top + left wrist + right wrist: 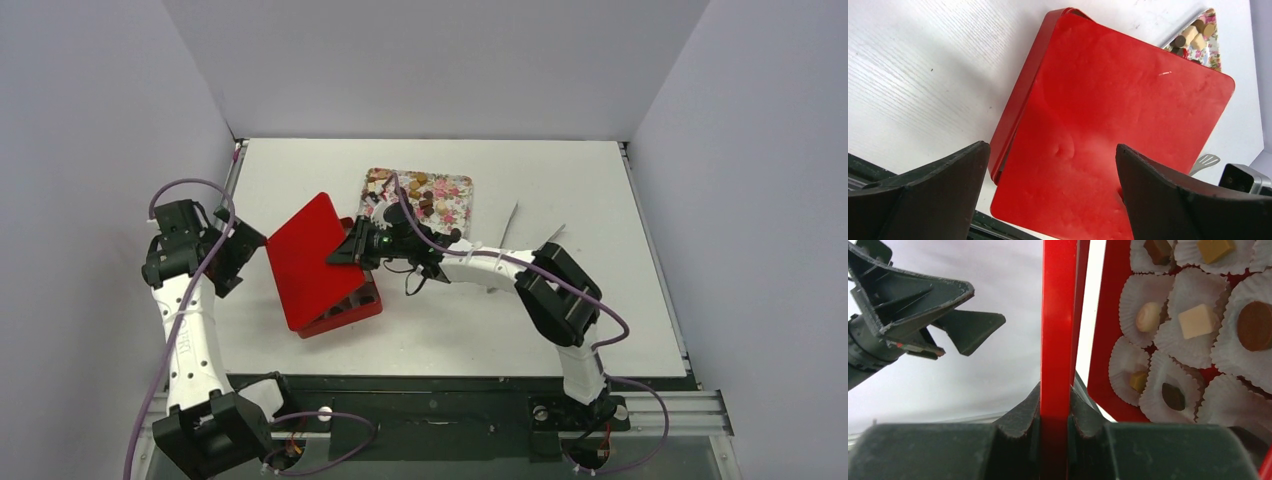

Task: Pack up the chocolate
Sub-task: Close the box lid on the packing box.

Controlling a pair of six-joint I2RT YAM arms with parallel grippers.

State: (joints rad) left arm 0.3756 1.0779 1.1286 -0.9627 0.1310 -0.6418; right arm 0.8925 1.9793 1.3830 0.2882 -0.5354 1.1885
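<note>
My right gripper [347,252] is shut on the edge of a red lid [310,258] and holds it tilted over the red box [350,312]. In the right wrist view the lid's edge [1058,330] runs up between my fingers [1020,415], and the box [1104,340] holds white paper cups with chocolate pieces [1196,321] in them. More chocolate [420,192] lies on the flower-print tray [455,212] behind. My left gripper [237,258] is open and empty, left of the lid; its wrist view looks onto the lid's top [1118,130].
The grey walls close in the white table [560,180] on three sides. A small metal spatula tip [1205,161] shows beside the lid in the left wrist view. The left gripper shows in the right wrist view [955,307], beyond the lid.
</note>
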